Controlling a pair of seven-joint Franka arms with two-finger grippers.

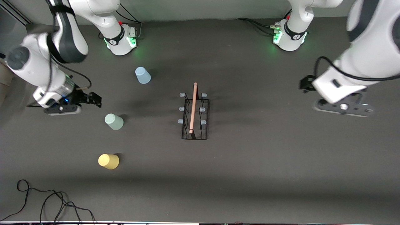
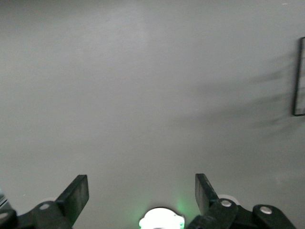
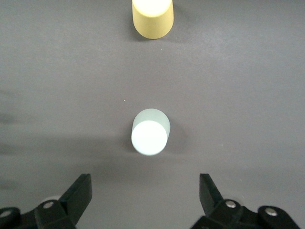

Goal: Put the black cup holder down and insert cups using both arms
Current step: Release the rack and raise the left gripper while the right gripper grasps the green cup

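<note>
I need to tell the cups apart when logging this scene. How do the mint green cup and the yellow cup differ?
The mint green cup is pale green; the yellow cup is yellow. The mint green cup stands farther from the front camera, the yellow cup nearer. In the right wrist view, the mint green cup lies close ahead of the open right gripper, the yellow cup farther off. Both are small tapered tumblers, upside down on the table, untouched.
</note>
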